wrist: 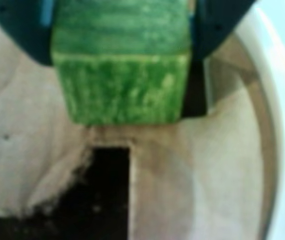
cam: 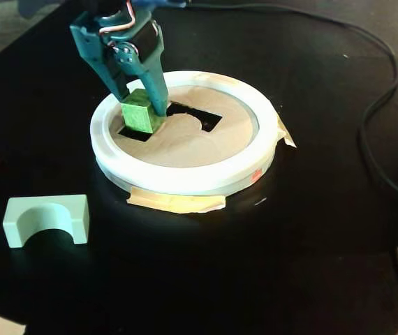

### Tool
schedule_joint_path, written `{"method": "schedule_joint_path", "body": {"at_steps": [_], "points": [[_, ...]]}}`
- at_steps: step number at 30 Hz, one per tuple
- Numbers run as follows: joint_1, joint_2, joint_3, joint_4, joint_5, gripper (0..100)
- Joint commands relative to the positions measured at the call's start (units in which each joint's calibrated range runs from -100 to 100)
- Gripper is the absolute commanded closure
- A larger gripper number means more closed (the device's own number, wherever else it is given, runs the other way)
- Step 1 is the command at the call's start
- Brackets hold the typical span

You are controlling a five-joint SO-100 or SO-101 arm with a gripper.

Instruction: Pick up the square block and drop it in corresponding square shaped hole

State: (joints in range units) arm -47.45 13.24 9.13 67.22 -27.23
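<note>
While the teal gripper (cam: pixel 142 115) reaches down from the far left corner of the black table (cam: pixel 311 230), its two fingers are closed against opposite sides of a green block (cam: pixel 139 112), which hangs clear of the surface. In the wrist view the block (wrist: pixel 122 75) fills the upper middle of the frame, clamped between the dark fingers (wrist: pixel 12 30) of the gripper (wrist: pixel 122 60), with a dark square-cornered hole (wrist: pixel 105 185) directly below it. The fixed view places the block over a square cut-out (cam: pixel 185 118) in a brown cardboard sheet (cam: pixel 192 143), which sits inside a white ring (cam: pixel 185 178). Strips of tan tape (cam: pixel 177 202) fix the ring to the table. A pale green arch-shaped piece (cam: pixel 45 220) lies near the left edge, well apart from the ring. A black cable (cam: pixel 377 105) runs along the right side.
</note>
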Motion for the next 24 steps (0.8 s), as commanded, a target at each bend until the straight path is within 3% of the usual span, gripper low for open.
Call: {"method": "schedule_joint_path", "body": {"at_steps": [1,7,15,24], "points": [[-0.74,-4.69,0.44,-1.44,-0.44,62],[0.64,-4.69,2.80,-1.44,-0.44,58],[-0.61,-5.85,2.99,-1.44,-0.34,30],[-1.61,-9.61,3.17,-0.13,0.05,29]]}}
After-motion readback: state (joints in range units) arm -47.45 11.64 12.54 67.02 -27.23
